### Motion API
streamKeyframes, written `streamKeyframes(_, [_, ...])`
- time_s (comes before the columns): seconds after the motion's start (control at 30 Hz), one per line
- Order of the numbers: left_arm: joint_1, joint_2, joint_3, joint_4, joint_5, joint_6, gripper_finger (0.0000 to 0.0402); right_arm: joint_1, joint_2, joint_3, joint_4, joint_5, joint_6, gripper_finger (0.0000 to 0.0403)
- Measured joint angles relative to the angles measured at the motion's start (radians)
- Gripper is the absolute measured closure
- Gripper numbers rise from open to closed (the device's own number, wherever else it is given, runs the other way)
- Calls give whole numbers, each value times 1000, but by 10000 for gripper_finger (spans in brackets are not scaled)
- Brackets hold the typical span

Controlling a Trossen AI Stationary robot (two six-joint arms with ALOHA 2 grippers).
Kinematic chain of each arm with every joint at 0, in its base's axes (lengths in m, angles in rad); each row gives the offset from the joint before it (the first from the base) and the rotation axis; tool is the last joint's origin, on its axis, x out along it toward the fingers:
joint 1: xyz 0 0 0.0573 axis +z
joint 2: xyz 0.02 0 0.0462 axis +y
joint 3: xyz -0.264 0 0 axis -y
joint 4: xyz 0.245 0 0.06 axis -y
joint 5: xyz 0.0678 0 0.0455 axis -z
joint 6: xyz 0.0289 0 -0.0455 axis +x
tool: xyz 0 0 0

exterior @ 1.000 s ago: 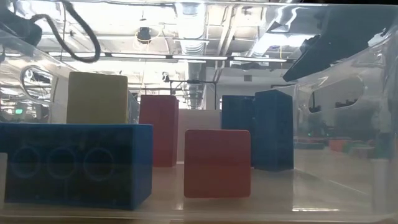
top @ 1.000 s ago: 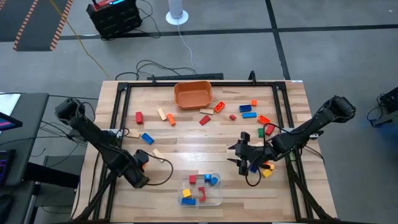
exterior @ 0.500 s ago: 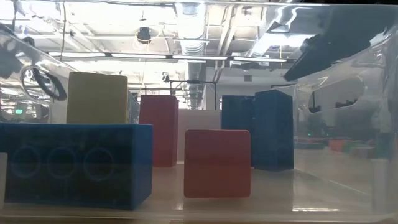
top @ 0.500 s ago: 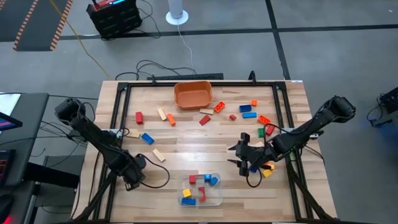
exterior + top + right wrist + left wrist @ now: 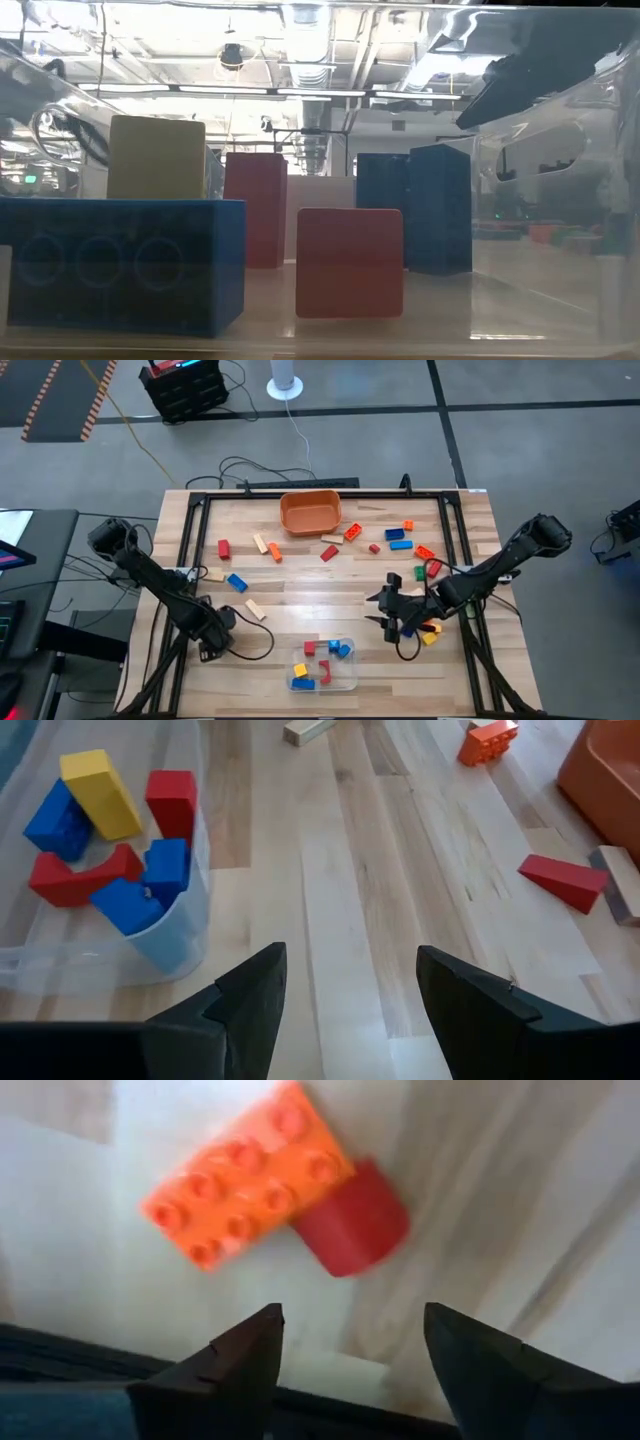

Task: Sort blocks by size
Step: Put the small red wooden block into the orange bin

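Hovering beside the clear tub (image 5: 323,665) of blocks (image 5: 110,850), left gripper (image 5: 208,651) and right gripper (image 5: 385,610) gape wide, empty.

Loose blocks (image 5: 328,552) in red, blue, orange, green and tan lie scattered across the far and right bench. Several more sit inside the clear tub (image 5: 350,678): yellow, red, blue.

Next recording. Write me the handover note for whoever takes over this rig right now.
Left gripper: open, empty, at the table's front-left.
Right gripper: open, empty, on the right side beside a cluster of blocks.
Done: several red, blue and yellow blocks sit in the clear tub.
Left: many blocks lie loose across the middle and right, such as a blue block. The orange bowl shows none.
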Motion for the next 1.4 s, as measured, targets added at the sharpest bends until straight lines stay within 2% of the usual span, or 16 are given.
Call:
streamKeyframes(0.13, [38,16,1,22,-9,89,159,7,0,0,1,0,0,148])
streamKeyframes(0.4, [99,156,-1,43,-3,367,159,6,0,0,0,0,0,148])
streamKeyframes(0.83, [110,211,37,112,-20,546,161,6,0,0,2,0,1,148])
streamKeyframes(0.97, [110,211,37,112,-24,574,192,6,0,0,0,0,0,148])
streamKeyframes(1.17, [110,210,37,108,-24,562,279,6,0,0,-1,0,1,148])
streamKeyframes(1.4, [129,212,105,86,-61,491,279,-4,0,0,-2,0,0,148])
